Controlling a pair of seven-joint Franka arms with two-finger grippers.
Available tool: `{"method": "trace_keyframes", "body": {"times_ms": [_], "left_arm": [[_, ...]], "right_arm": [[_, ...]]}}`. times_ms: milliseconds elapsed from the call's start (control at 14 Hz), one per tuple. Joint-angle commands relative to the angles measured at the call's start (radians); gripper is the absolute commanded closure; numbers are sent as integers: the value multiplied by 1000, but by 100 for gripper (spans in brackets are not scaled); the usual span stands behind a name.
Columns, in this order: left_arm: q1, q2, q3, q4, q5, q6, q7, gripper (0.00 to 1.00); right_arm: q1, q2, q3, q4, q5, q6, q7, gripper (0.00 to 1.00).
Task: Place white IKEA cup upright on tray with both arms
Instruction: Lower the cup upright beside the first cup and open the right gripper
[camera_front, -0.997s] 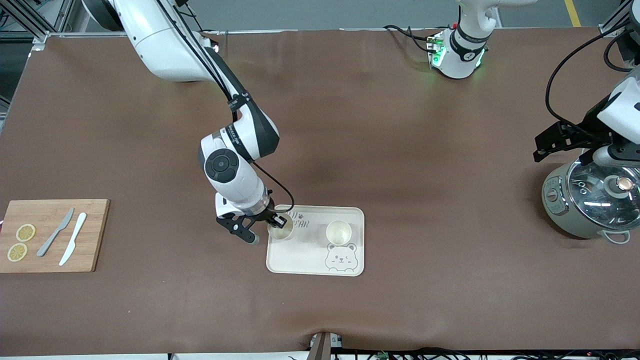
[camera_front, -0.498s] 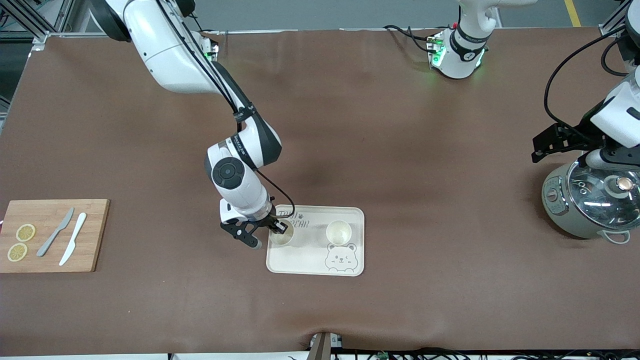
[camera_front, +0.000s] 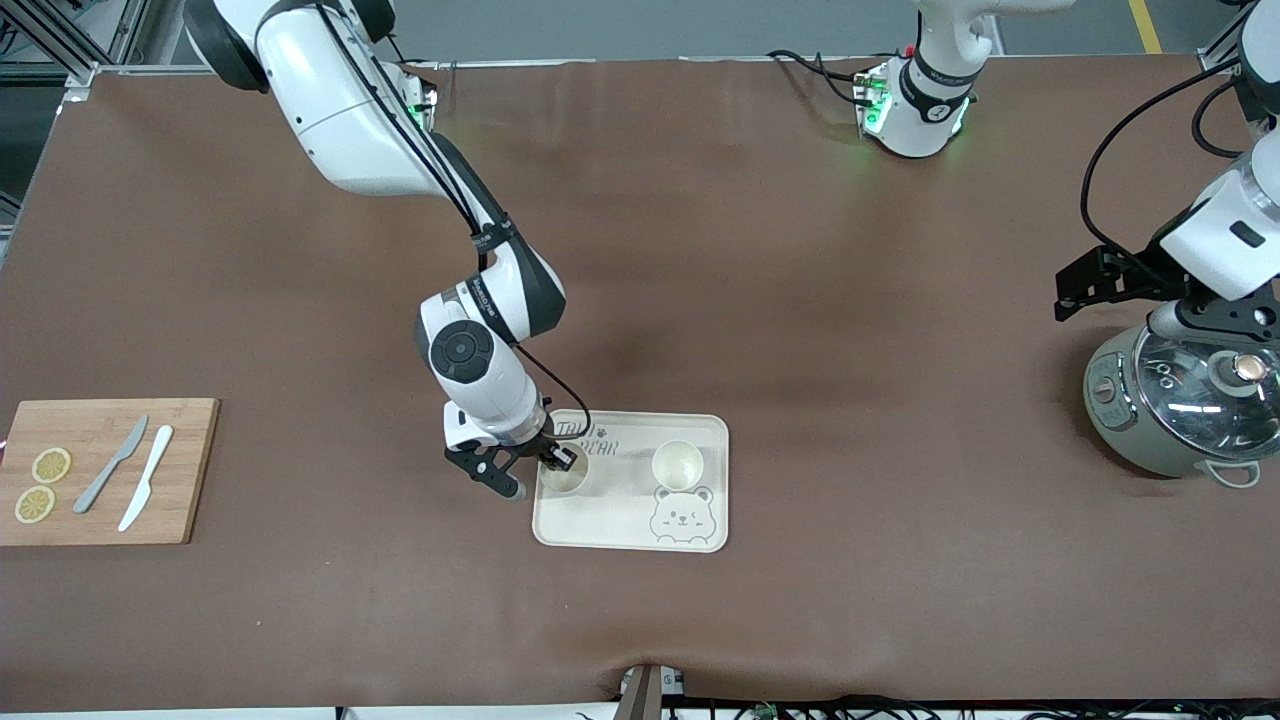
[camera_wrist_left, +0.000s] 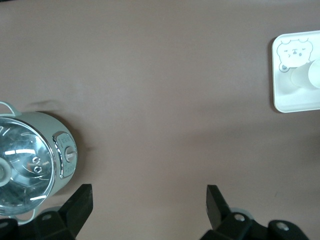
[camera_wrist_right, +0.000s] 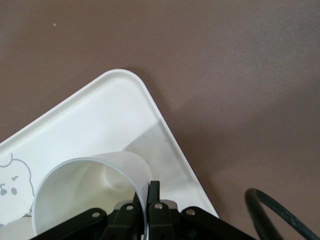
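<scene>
The front view is showing the right arm reaching down from its base to the tray (camera_front: 632, 520), a cream-white one with a bear drawing, lying on the brown bench (camera_front: 800, 300). The right end effector (camera_front: 552, 462) is sitting at the tray's corner toward the right arm's end of the bench, its fingers pinched together on the rim of a white cup (camera_front: 562, 474). That cup is standing upright, mouth up, on the tray directly under the end effector. In the right wrist view the cup's thin wall (camera_wrist_right: 135, 172) is passing between the two black fingers (camera_wrist_right: 150, 210), one inside the mouth and one outside, with the tray's rounded corner (camera_wrist_right: 125, 80) lying just past it. A second white cup (camera_front: 677, 465) is standing upright on the same tray, beside the gripped one toward the left arm's end and just above the bear's head, apart from the right end effector. The left arm is waiting well away, its end effector (camera_wrist_left: 147, 210) hanging over the bench beside a grey cooker with a glass lid (camera_front: 1180, 405), fingers spread wide and holding nothing. A wooden cutting board (camera_front: 105, 470) with two lemon slices and two knives is lying toward the right arm's end, well apart from the right end effector.
</scene>
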Motion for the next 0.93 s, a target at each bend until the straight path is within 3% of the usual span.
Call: {"method": "trace_keyframes", "body": {"times_ms": [0,356,427,570,641,712,854], "left_arm": [[-2,15,-1,22,10,-28,15,0],[-14,15,-3,22,14,-42,15,0],[-14,15,-3,22,13,-42,15,0],[-14,16,-3,24,11,-42,15,0],[-14,16,-3,24,11,-42,15,0],[-14,16,-3,24,11,-42,15,0],[-14,21,-3,24,11,-42,15,0]], "right_arm": [[22,29,-18,30,-37,15,52,100],[22,32,-17,30,-51,15,59,100],[22,32,-17,30,-51,15,58,90],[22,32,-17,30,-51,15,59,55],[23,32,-17,30,-51,14,59,24],[23,32,-18,30,-57,15,59,0],[23,29,-17,29,-85,12,58,0]]}}
